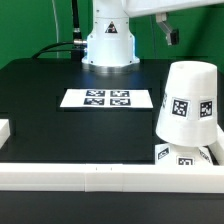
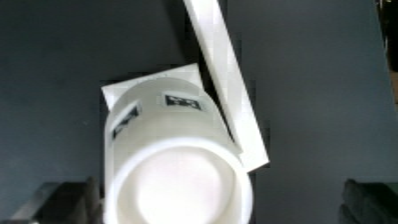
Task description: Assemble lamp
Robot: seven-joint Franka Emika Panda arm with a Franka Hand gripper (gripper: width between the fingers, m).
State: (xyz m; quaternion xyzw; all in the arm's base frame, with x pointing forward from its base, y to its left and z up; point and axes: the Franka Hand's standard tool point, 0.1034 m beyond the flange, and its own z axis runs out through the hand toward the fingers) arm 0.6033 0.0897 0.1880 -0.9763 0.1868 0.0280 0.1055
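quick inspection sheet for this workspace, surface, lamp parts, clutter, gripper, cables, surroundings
surface: black table, bare across most of its middle.
job's things: tapered shade sits at the exterior view's right on top of the lamp assembly; a tagged white part shows under it, against the front rail. Bulb not seen.
clutter: nothing seen beyond the marker board and the white border rail.
grippers: gripper hangs above the shade, holding nothing; the fingers are open.
cables: pale and black cables run behind the arm base.
surroundings: green backdrop.
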